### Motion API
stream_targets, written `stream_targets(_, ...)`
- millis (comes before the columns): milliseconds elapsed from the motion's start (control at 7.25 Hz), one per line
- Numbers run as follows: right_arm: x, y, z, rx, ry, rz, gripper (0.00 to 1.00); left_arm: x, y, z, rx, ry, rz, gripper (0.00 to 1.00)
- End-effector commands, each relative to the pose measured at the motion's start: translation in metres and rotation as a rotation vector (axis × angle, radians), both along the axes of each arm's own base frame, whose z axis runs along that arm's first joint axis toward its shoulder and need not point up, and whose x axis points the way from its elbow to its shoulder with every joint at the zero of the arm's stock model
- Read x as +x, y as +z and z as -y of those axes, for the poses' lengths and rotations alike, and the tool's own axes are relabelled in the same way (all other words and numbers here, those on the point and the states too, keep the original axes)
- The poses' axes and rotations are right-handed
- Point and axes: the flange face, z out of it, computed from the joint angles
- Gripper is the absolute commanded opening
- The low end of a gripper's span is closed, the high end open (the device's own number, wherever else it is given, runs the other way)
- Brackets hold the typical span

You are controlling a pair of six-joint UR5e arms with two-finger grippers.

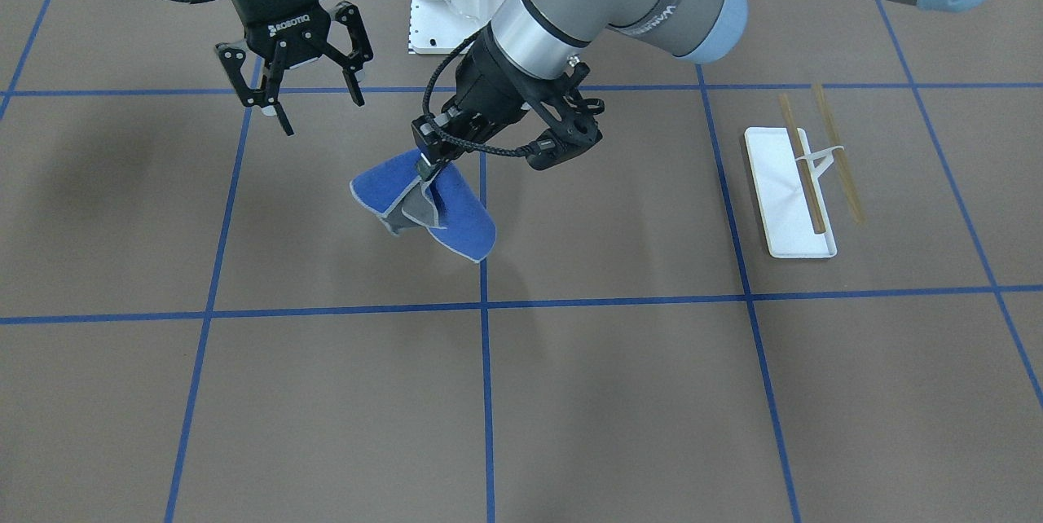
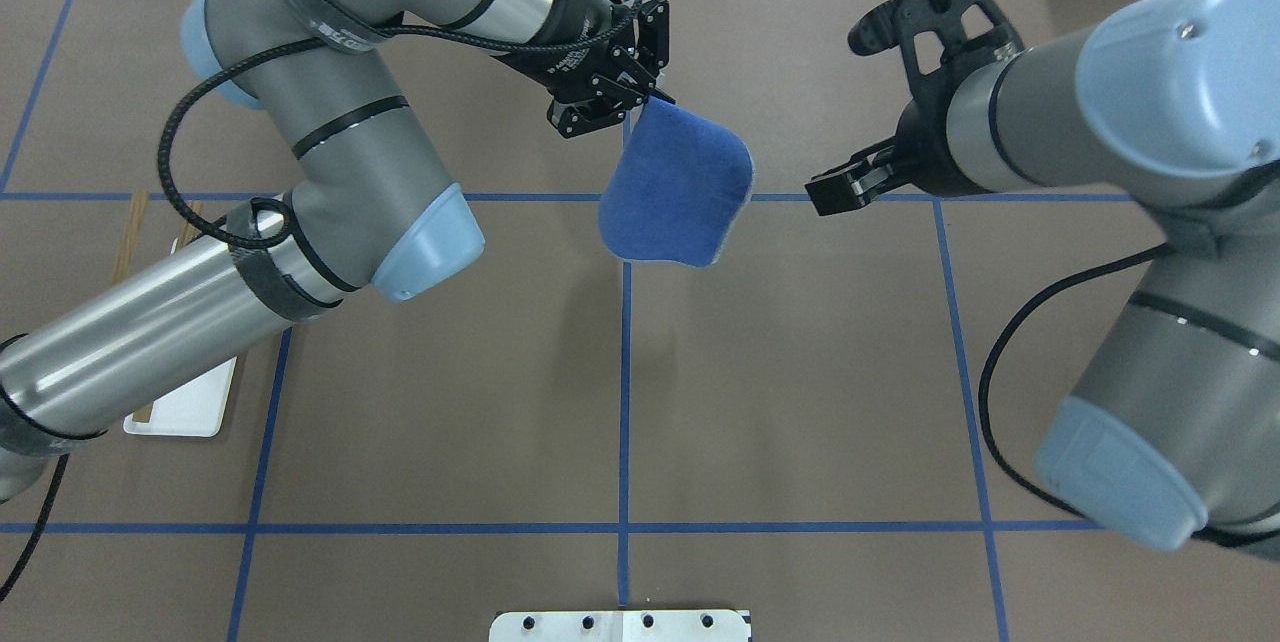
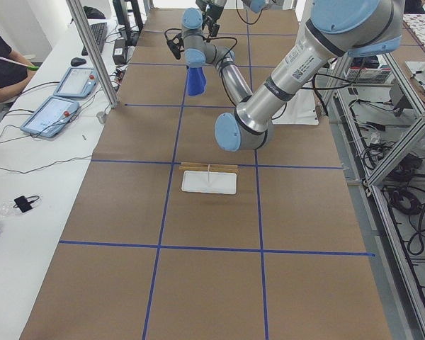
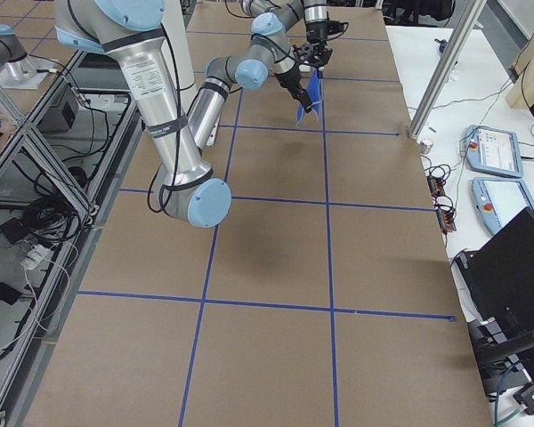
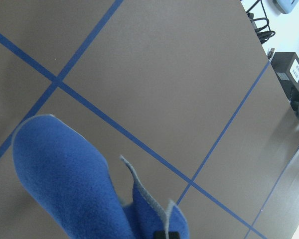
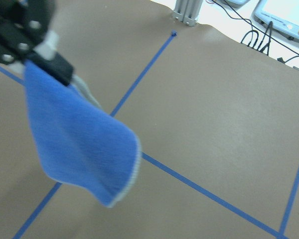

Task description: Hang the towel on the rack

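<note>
Right, from overhead I have the towel (image 2: 675, 187) hanging a little toward 12 o'clock of the middle of the table (image 2: 800, 402). The left gripper (image 2: 648, 96) has its fingers closed on the towel's corner at 11 o'clock. The rest of the cloth droops away toward 5 o'clock, lifted off the brown surface.

For room: the right gripper (image 2: 835, 187) sits at the towel's 3 o'clock, apart from it, with a gap of table between them. In the front-facing view its fingers (image 1: 281, 112) are spread wide and hold nothing. The rack (image 2: 185, 407) is well apart at the towel's 8 o'clock, well in from the table's edges, and the left arm's forearm crosses above it and hides most of it. A broad stretch of table, marked by blue tape lines, runs toward 6 o'clock. A white bolted plate (image 2: 620, 625) sits at that edge.

The towel is fleecy royal blue with a pale grey stitched border and rounded corners. From the front it folds on itself and shows a dark grey underside. The rack has a flat white rectangular tray base (image 1: 782, 209), a thin white Y-shaped support (image 1: 817, 157) and two slim tan wooden rods (image 1: 805, 181) running parallel. The table looks like matte brown paper.
</note>
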Motion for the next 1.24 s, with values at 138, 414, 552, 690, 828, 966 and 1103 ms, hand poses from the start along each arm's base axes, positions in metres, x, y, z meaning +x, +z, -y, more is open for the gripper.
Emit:
stream_targets(138, 0.073, 0.068, 0.065, -0.242, 0.007, -0.033, 1.00, -0.077, 0.072, -0.007, -0.019, 0.016, 0.022, 0.00)
stream_targets(414, 0.124, 0.125, 0.116, -0.434, -0.042, 0.052, 1.00, -0.129, 0.131, -0.021, -0.072, -0.011, 0.054, 0.00)
stream_targets(552, 0.153, 0.167, 0.134, -0.472, -0.059, 0.050, 1.00, -0.147, 0.156, -0.029, -0.101, -0.011, 0.069, 0.00)
stream_targets(690, 0.170, 0.204, 0.151, -0.510, -0.059, 0.019, 1.00, -0.170, 0.178, -0.036, -0.105, -0.014, 0.084, 0.00)
stream_targets(828, 0.192, 0.239, 0.169, -0.519, -0.072, -0.008, 1.00, -0.191, 0.224, -0.049, -0.120, -0.012, 0.130, 0.00)
stream_targets(966, 0.205, 0.259, 0.180, -0.534, -0.073, -0.017, 1.00, -0.214, 0.270, -0.068, -0.111, -0.006, 0.187, 0.00)
stream_targets(1103, 0.210, 0.265, 0.181, -0.537, -0.071, -0.018, 1.00, -0.239, 0.308, -0.081, -0.082, -0.010, 0.225, 0.00)
